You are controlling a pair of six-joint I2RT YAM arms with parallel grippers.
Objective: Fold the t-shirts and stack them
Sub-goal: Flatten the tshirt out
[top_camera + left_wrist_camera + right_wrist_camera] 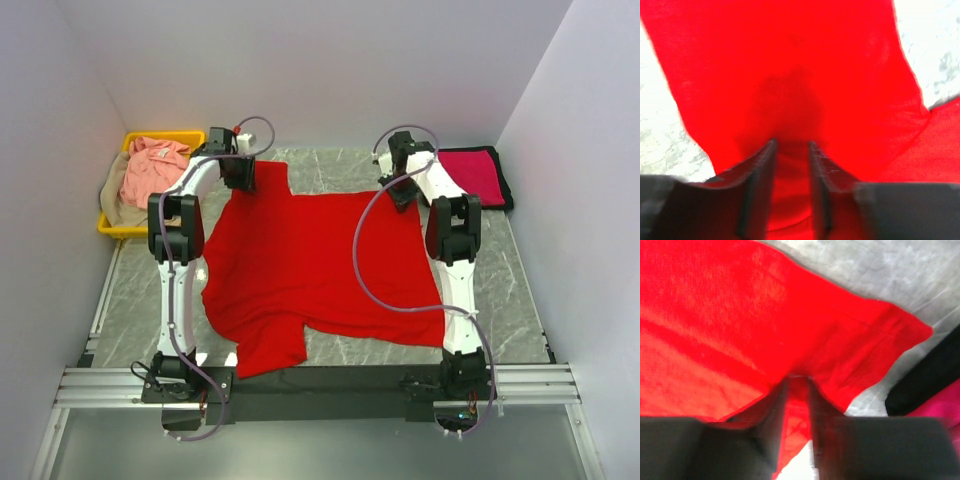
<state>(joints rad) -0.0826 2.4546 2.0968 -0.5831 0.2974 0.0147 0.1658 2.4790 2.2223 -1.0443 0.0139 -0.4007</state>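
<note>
**Left pincer** point(238, 168): positioned over the far left flap of the bright red t-shirt point(310, 260).
- In the left wrist view, the two fingers point(757, 190) stand a narrow gap apart.
- Red cloth fills the gap and extends ahead of the tips and to both sides.
- It cannot be told whether the jaws clamp the cloth or only straddle it.

**Right pincer** point(400, 192): positioned at the far right corner of the same shirt.
- In the right wrist view, the fingers point(772, 415) are set close together with red cloth between them.
- The cloth corner runs out ahead and to the right of the tips.
- It cannot be told whether this is a grip.

**Bright red t-shirt**: lies spread on the grey marbled surface point(500, 290). It spans the area between the two pincers and runs back toward the arm bases.

**Crimson-magenta t-shirt** point(472, 172): lies folded just to the right of the right pincer, apart from the red cloth. It rests on a black layer point(505, 192).

**Yellow bin** point(110, 228): stands to the left of the left pincer.
- It holds the salmon pink t-shirt point(155, 170), which is crumpled.
- The tan t-shirt point(115, 200) shows at the left side of the bin, partly under the pink one.
</note>
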